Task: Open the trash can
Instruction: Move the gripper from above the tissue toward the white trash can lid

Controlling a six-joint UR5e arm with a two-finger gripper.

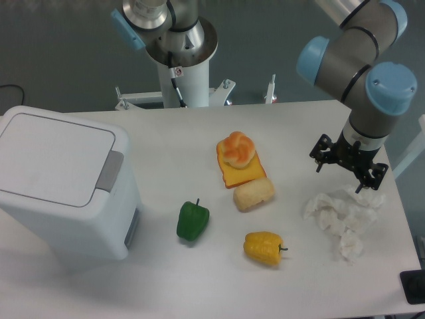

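Note:
The trash can (63, 193) is a large white boxy bin standing at the left of the table. Its flat lid (53, 156) lies shut, and a grey push button (109, 171) sits at the lid's right edge. My gripper (342, 173) hangs over the right side of the table, far from the bin, high above a crumpled white tissue. Its black fingers are spread apart and hold nothing.
Between bin and gripper lie a green pepper (192, 220), a yellow pepper (264, 247), a bun on an orange slice (238, 158) and a pale bread piece (254, 194). Crumpled white tissue (339, 216) lies at the right. The robot base (180, 73) stands behind the table.

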